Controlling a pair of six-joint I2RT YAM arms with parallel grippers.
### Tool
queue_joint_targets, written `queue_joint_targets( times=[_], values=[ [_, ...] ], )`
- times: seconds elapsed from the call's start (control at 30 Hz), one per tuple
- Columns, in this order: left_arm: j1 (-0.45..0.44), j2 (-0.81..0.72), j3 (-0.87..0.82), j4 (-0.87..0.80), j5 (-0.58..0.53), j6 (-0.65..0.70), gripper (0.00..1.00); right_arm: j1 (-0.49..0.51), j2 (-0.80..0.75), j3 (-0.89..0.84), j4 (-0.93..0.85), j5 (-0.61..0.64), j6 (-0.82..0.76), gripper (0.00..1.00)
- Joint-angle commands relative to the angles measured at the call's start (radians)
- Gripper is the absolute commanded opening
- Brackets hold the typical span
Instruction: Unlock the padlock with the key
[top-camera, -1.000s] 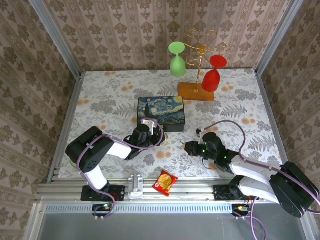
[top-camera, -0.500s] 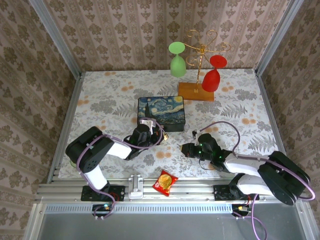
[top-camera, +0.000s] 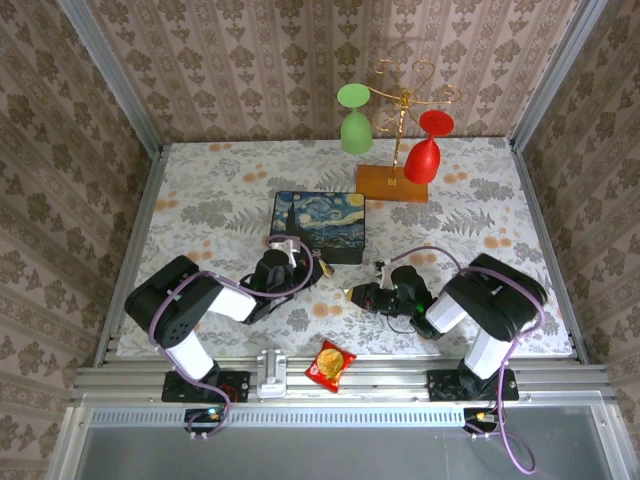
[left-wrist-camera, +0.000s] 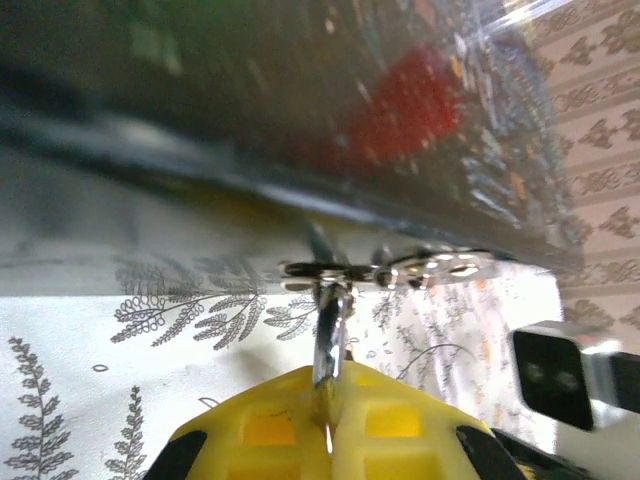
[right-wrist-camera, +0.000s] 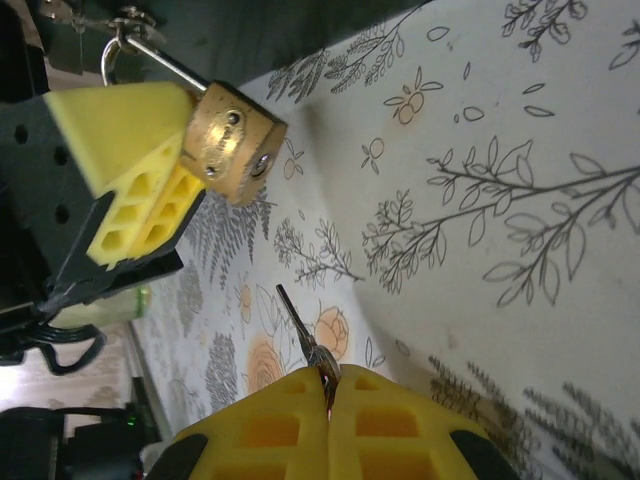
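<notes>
- Top external: the left gripper (top-camera: 312, 268) lies low on the floral-patterned table (top-camera: 200, 200), at the front edge of the dark rectangular Starry Night box (top-camera: 320, 225). The right gripper (top-camera: 350, 292) faces it, near but apart.
- Left wrist: yellow fingers (left-wrist-camera: 400, 425) pressed together on a thin silvery metal piece rising to the box's clasp (left-wrist-camera: 400, 272).
- Right wrist: yellow fingers (right-wrist-camera: 390, 420) closed on the thin dark metal key (right-wrist-camera: 300, 328), blade aimed at the small brass-gold padlock (right-wrist-camera: 232, 143), not touching. The left gripper's pad (right-wrist-camera: 125, 140) grips that padlock.
- Against earlier frames: the right gripper has slid left toward the padlock, and the box has shifted slightly left.
</notes>
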Motion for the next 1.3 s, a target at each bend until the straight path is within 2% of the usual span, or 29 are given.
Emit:
queue_joint_targets(
  times=[0.0,0.2,0.33,0.4,0.57,0.63,0.77,0.87,0.97,1.1,1.17,1.27],
  values=[
    [0.020,-0.016,-0.019,0.136,0.048,-0.100,0.00,-0.016,0.071,0.003,0.208,-0.079,0.057,0.00],
    [0.021,-0.032,-0.023,0.109,0.056,-0.084,0.00,-0.043,0.084,0.024,0.184,-0.120,0.039,0.00],
    [0.014,-0.099,0.023,-0.176,0.006,0.055,0.00,-0.049,0.129,0.053,0.179,-0.147,0.051,0.00],
    [0.014,-0.121,0.029,-0.251,-0.023,0.106,0.00,-0.049,0.129,0.045,0.171,-0.133,0.044,0.00],
    [0.022,-0.090,0.037,-0.246,-0.020,0.146,0.04,-0.050,0.123,0.041,0.113,-0.118,0.020,0.00],
    [0.018,-0.064,0.048,-0.245,-0.020,0.146,0.10,-0.048,0.118,0.043,0.096,-0.113,0.013,0.00],
    [0.012,-0.019,0.039,-0.189,-0.044,0.146,0.16,-0.045,0.097,0.040,0.060,-0.099,0.000,0.00],
    [0.003,-0.001,0.029,-0.141,-0.063,0.169,0.31,-0.042,0.070,0.036,0.025,-0.093,-0.015,0.00],
    [-0.004,0.025,0.029,-0.094,-0.064,0.199,0.41,-0.042,0.048,0.033,-0.009,-0.085,-0.032,0.00],
    [-0.018,0.080,0.049,-0.060,-0.055,0.217,0.48,-0.040,0.035,0.034,-0.039,-0.081,-0.045,0.00],
    [-0.044,0.088,0.060,-0.091,-0.095,0.225,0.51,-0.040,0.034,0.031,-0.040,-0.080,-0.045,0.00],
    [-0.085,0.085,0.082,-0.175,-0.183,0.234,0.50,-0.040,0.035,0.028,-0.039,-0.075,-0.043,0.00]
  ],
)
